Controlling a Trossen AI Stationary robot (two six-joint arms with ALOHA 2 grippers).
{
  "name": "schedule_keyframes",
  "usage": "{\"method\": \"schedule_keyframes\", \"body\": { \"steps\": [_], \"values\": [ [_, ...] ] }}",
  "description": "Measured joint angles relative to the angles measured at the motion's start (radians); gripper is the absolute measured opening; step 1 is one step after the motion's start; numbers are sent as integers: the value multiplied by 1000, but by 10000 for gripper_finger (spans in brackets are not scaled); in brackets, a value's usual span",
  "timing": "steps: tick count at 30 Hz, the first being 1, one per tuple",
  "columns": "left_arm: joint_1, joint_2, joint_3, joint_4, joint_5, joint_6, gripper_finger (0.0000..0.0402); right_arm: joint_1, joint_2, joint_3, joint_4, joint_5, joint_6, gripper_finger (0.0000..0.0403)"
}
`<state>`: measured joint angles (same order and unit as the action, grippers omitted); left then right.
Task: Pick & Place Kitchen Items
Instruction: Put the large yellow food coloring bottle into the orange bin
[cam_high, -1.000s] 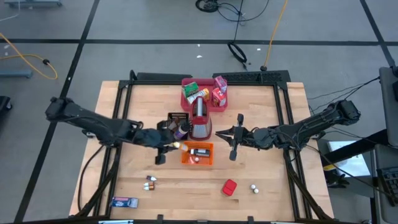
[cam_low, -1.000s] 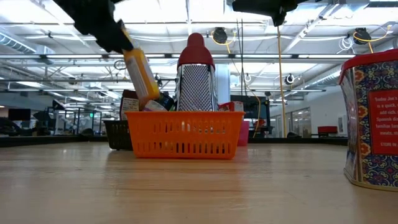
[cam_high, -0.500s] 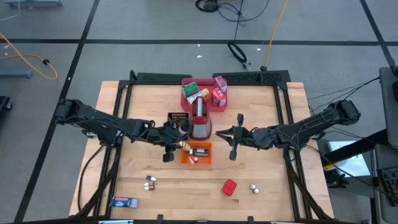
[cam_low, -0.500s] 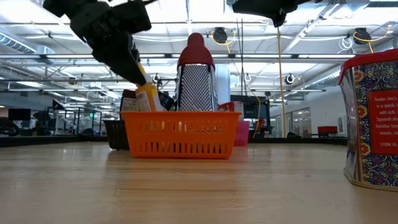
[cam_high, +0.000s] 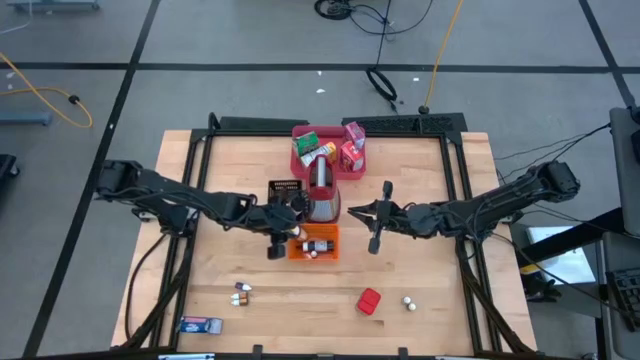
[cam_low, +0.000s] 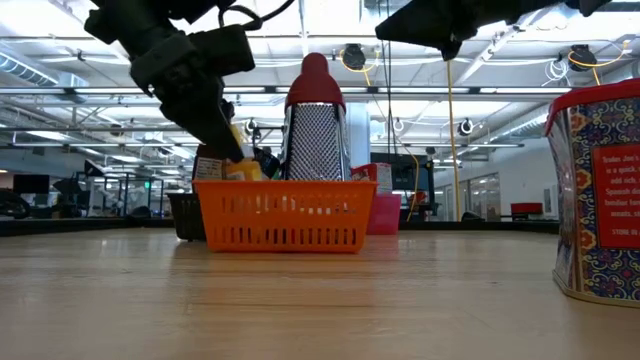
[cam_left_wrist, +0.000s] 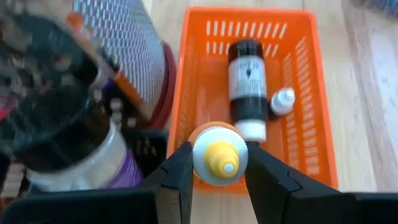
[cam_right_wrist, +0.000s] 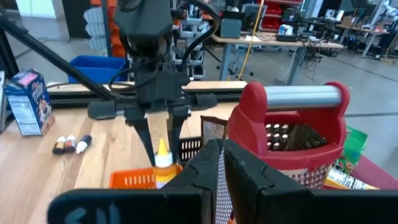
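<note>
My left gripper (cam_high: 284, 240) is at the left end of the orange basket (cam_high: 318, 244), shut on a yellow squeeze bottle (cam_left_wrist: 216, 158). The bottle's lower part is down inside the basket (cam_low: 285, 215). A dark bottle (cam_left_wrist: 247, 84) with a white label and a small white shaker (cam_left_wrist: 282, 101) lie in the basket. Just behind it stands the red-and-silver grater (cam_high: 322, 196). My right gripper (cam_high: 350, 213) hangs shut to the right of the grater, well above the table, holding nothing. My left gripper pinches the yellow bottle's cap (cam_left_wrist: 214, 144) between its two fingers (cam_right_wrist: 147, 138). The fingers slant down from the table's left side. The bottle stands nearly upright, nozzle (cam_right_wrist: 162, 148) up, its lower end hidden behind the basket wall.
A black basket (cam_high: 285, 192) with a purple-labelled jar sits left of the grater. Cartons fill a pink tray (cam_high: 328, 150) at the far edge. Near the front edge lie tiny bottles (cam_high: 241, 292), a blue carton (cam_high: 200, 325), a red box (cam_high: 370, 301) and white shakers (cam_high: 409, 302).
My left gripper has moved toward the table's right edge and down, carrying the yellow bottle from above and left of the orange basket into its left end. The bottle has come from tilted to nearly upright. The basket has slid a little.
</note>
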<state>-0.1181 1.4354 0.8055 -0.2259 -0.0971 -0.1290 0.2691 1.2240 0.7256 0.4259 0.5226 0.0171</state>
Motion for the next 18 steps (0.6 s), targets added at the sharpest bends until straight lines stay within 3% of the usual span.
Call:
{"method": "schedule_keyframes", "body": {
  "steps": [11, 18],
  "values": [
    [0, 1, 0, 0, -11, 3, 118, 0, 0, -5, 13, -1, -2, 18],
    [0, 1, 0, 1, -46, 3, 191, 0, 0, -5, 12, -1, -2, 18]
  ]
}}
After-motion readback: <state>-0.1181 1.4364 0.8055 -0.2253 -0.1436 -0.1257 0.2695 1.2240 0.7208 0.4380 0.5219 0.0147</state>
